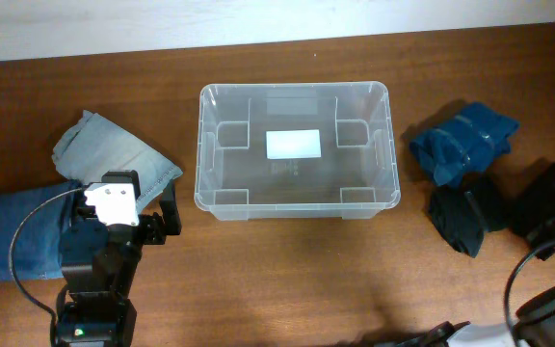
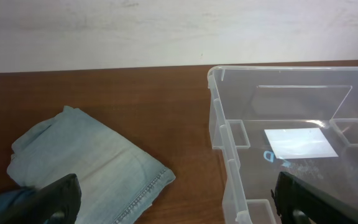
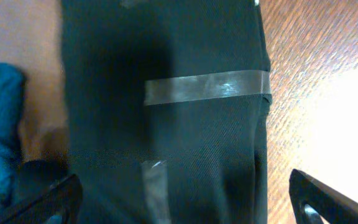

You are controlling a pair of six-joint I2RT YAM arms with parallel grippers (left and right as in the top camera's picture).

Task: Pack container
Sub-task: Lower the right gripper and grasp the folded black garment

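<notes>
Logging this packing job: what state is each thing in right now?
Container: upright, lidless, empty.
Jeans: folded, on table left of the container.
Blue garment: bundled, on table to the right.
Dark garment: folded, bound with clear tape.
Left pincer: open, holding nothing.
Right pincer: open, over the dark garment.

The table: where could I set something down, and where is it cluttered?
Bare wood runs along the front of the container and in a strip behind it up to the wall. The container holds nothing. Narrower gaps lie between it and the jeans on one side, the blue garment on the other. Crowded: the black clothes beside that.
</notes>
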